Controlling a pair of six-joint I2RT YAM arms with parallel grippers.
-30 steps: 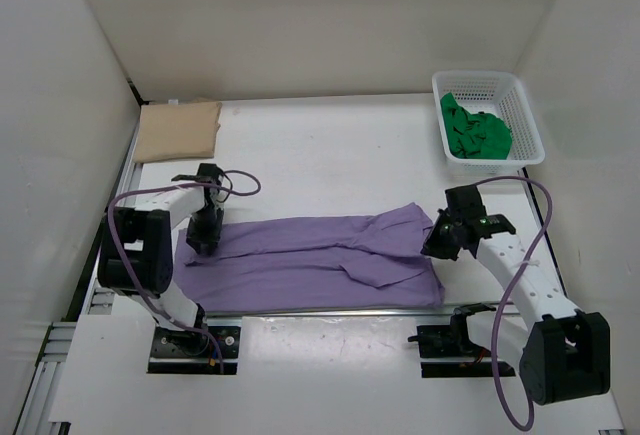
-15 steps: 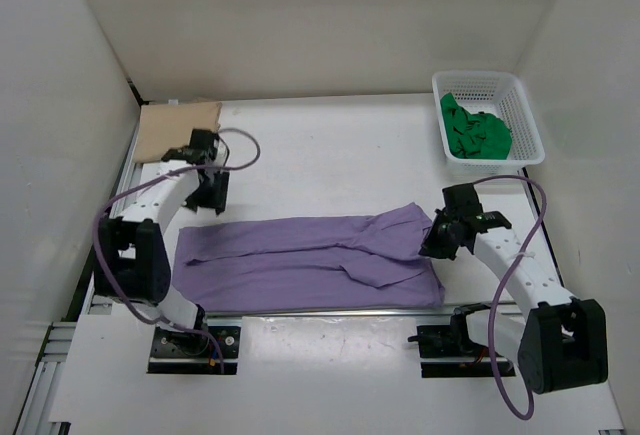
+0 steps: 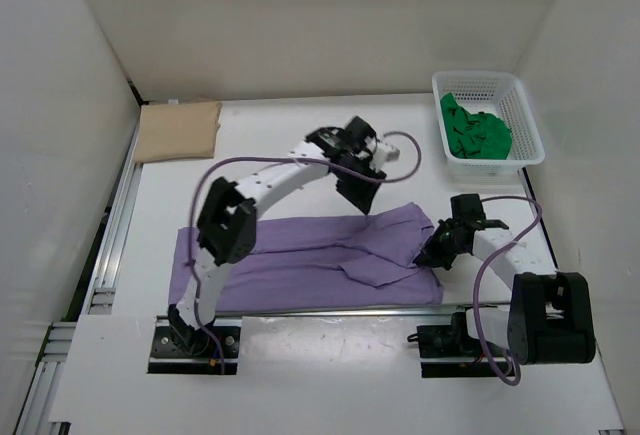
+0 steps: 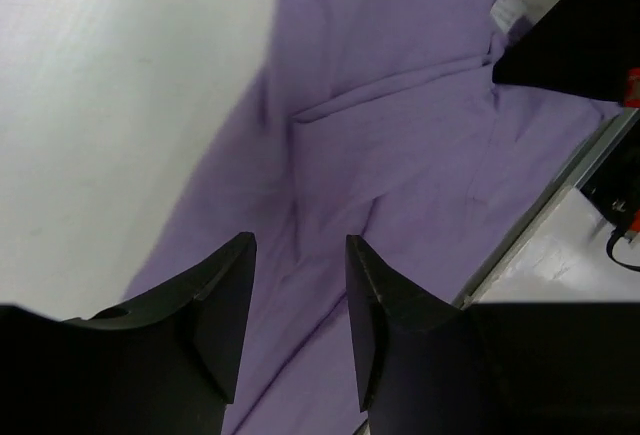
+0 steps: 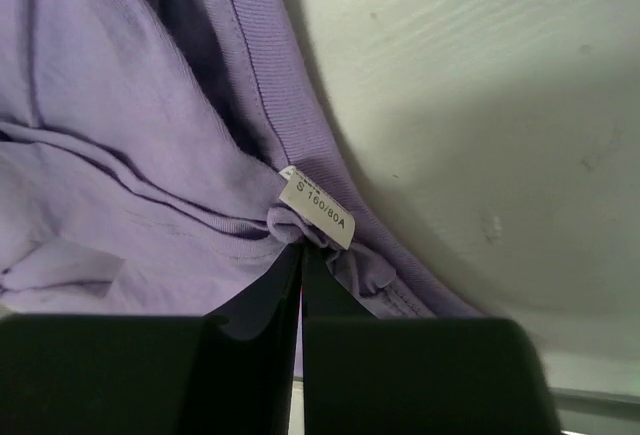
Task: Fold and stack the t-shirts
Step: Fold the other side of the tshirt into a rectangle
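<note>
A purple t-shirt (image 3: 300, 250) lies folded into a long band across the near part of the table. My right gripper (image 3: 438, 251) is at the shirt's right end. In the right wrist view it (image 5: 301, 247) is shut on the bunched collar beside the white size tag (image 5: 316, 217). My left arm reaches across to the right. Its gripper (image 3: 355, 198) hovers open above the shirt's upper right part. In the left wrist view the open left gripper (image 4: 298, 245) shows purple cloth (image 4: 400, 125) between its fingers and holds nothing.
A folded tan shirt (image 3: 178, 130) lies at the far left corner. A white basket (image 3: 530, 120) at the far right holds a crumpled green shirt (image 3: 475, 130). The right arm's black gripper shows in the left wrist view (image 4: 590, 35). A metal rail (image 3: 330, 308) runs along the table's near edge.
My left gripper left the shirt's left end, rose toward the tan shirt, then swung far right to above the shirt's right part. My right gripper stayed at the collar.
</note>
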